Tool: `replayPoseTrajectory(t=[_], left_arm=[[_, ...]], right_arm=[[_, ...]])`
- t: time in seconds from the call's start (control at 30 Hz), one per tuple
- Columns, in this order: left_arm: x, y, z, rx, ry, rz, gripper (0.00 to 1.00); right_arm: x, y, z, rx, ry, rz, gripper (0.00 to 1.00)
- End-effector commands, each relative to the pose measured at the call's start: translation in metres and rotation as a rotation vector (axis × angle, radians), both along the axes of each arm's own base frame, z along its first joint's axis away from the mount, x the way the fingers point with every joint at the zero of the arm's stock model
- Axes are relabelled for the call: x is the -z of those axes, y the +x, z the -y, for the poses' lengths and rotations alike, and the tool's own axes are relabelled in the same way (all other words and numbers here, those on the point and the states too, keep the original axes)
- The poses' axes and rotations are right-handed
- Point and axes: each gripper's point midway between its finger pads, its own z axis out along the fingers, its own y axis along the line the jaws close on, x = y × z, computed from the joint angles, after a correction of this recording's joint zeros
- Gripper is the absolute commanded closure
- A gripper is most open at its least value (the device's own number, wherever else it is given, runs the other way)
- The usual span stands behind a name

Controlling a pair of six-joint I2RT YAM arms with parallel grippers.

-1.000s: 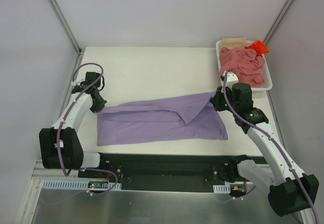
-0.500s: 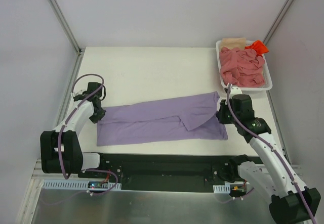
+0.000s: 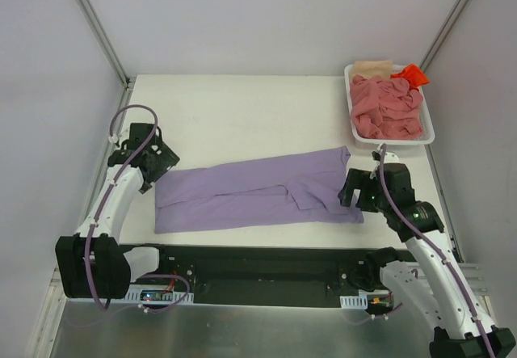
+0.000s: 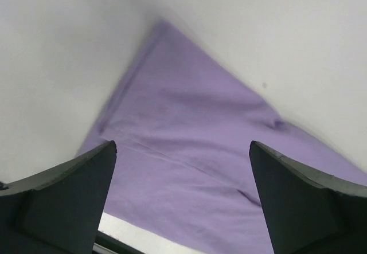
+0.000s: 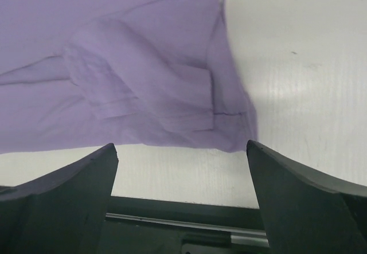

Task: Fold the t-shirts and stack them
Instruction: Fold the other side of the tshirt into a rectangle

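A lavender-purple t-shirt (image 3: pixel 258 190) lies folded lengthwise into a long band across the near half of the table. My left gripper (image 3: pixel 161 162) hangs open just off its left end, and the left wrist view shows purple cloth (image 4: pixel 189 151) beneath the spread fingers (image 4: pixel 69 196), with nothing between them. My right gripper (image 3: pixel 352 193) is open at the shirt's right end. In the right wrist view its fingers (image 5: pixel 304 191) straddle bare table just short of the cloth's corner (image 5: pixel 229 133). More t-shirts lie crumpled in the basket: salmon-pink (image 3: pixel 386 107), beige (image 3: pixel 371 67) and orange-red (image 3: pixel 410 73).
The white plastic basket (image 3: pixel 429 132) stands at the back right corner of the white table (image 3: pixel 242 115). A black rail (image 3: pixel 258 265) runs along the table's near edge between the arm bases. Grey walls close in on both sides.
Both grippers have gone from shut to open and let go of the purple shirt. Its raised flap has dropped flat. The right gripper has moved toward the near edge, and the left has shifted slightly outward.
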Motion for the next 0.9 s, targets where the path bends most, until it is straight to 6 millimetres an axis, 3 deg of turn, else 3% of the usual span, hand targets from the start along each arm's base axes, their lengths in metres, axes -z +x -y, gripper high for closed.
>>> replayPoseTrajectory(t=[0.0, 0.13, 0.27, 0.43, 0.6, 0.7, 0.87], left_arm=[[-0.016, 0.028, 0.059, 0.263, -0.183, 0.095, 0.01], [0.008, 0.034, 0.092, 0.398, -0.292, 0.040, 0.01], [0.044, 0.026, 0.083, 0.363, -0.263, -0.068, 0.01], [0.064, 0.017, 0.074, 0.350, -0.220, -0.112, 0.01], [0.076, 0.012, 0.071, 0.360, -0.202, -0.136, 0.01], [0.081, 0.009, 0.073, 0.370, -0.211, -0.145, 0.01], [0.081, 0.008, 0.070, 0.364, -0.196, -0.142, 0.01]], right_arm=[[-0.032, 0.021, -0.054, -0.188, 0.214, 0.084, 0.04], [-0.028, 0.029, -0.100, -0.399, 0.301, 0.064, 0.04], [-0.002, 0.026, -0.123, -0.490, 0.105, -0.029, 0.04], [0.030, 0.028, -0.134, -0.505, -0.106, -0.139, 0.03], [0.057, 0.033, -0.146, -0.568, -0.211, -0.195, 0.14], [0.071, 0.033, -0.146, -0.568, -0.260, -0.257, 0.30], [0.085, 0.036, -0.143, -0.552, -0.309, -0.292, 0.42]])
